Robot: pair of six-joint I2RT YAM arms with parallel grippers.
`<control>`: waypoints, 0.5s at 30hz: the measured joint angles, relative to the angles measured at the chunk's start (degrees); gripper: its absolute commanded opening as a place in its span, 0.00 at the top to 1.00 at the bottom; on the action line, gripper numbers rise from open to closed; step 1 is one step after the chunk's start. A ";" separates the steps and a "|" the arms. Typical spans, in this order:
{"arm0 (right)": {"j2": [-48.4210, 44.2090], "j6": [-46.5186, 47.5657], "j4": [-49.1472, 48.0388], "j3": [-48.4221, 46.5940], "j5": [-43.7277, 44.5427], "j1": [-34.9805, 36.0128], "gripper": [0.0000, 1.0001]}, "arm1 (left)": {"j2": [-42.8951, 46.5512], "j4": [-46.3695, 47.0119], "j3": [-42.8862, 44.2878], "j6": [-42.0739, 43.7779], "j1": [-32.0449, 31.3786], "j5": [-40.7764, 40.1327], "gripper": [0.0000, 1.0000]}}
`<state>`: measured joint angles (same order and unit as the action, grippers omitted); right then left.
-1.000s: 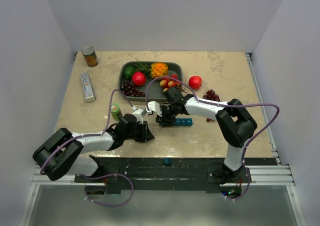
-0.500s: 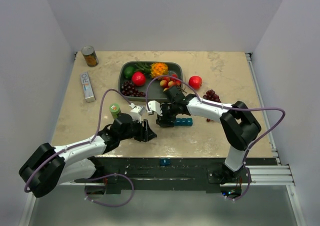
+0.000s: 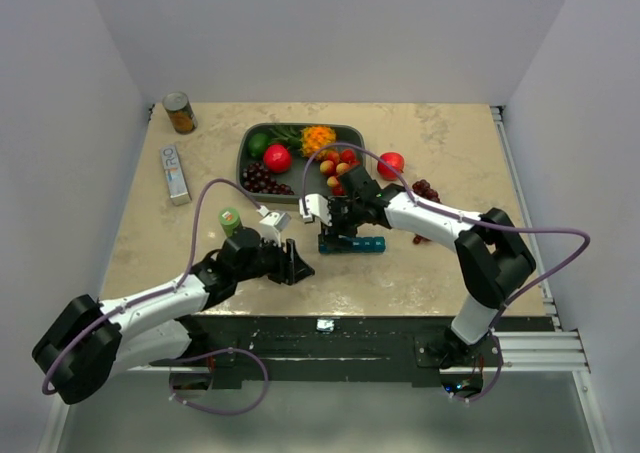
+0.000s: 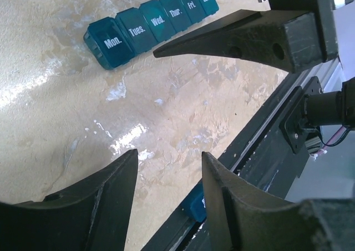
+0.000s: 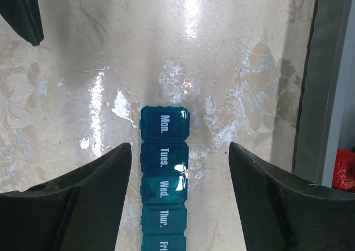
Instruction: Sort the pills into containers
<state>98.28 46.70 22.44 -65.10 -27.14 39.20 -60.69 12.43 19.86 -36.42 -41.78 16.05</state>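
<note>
Containers: teal strip of day cells, flat on the table in the middle of the scene, on the near side of the grey tray; it runs left to right, with the Mon. cell at its left end; every lid that shows looks shut
Right claw: released; it hangs over the left end of the strip with one finger on each side of the first cells, touching neither; probably rising after clamping the strip across its width or pinning it in place
Left claw: released and empty; low over bare table just left and near of the strip, tips turned toward that same end; a fair station for prying a lid while the other arm steadies the strip
Pills: none show in any view; I cannot tell where they are
Stray piece: small teal bit on the black rail at the near edge; perhaps a loose cell, too small to be sure
Step in hand: judged as backing off the strip after letting go; sorting not yet begun
Risk: the strip looks light and the table glossy; a one-sided push could skid it
</note>
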 measured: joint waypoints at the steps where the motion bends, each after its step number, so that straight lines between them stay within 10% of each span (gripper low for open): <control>1: 0.00 0.00 0.04 0.00 0.00 0.00 0.27 | 0.28 -0.09 -0.04 0.00 0.00 0.00 0.45; 9: -1.46 1.38 3.50 0.35 -1.92 -0.68 0.24 | 3.32 -5.68 -0.04 -1.16 -2.45 1.01 0.32; 15: -6.58 1.20 4.07 0.76 -3.98 -5.84 0.24 | 3.13 -18.86 2.49 -10.47 -20.06 -8.15 0.18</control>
<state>91.70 47.90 26.50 -64.34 -31.11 33.36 -57.56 -6.44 22.35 -46.89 -61.84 7.90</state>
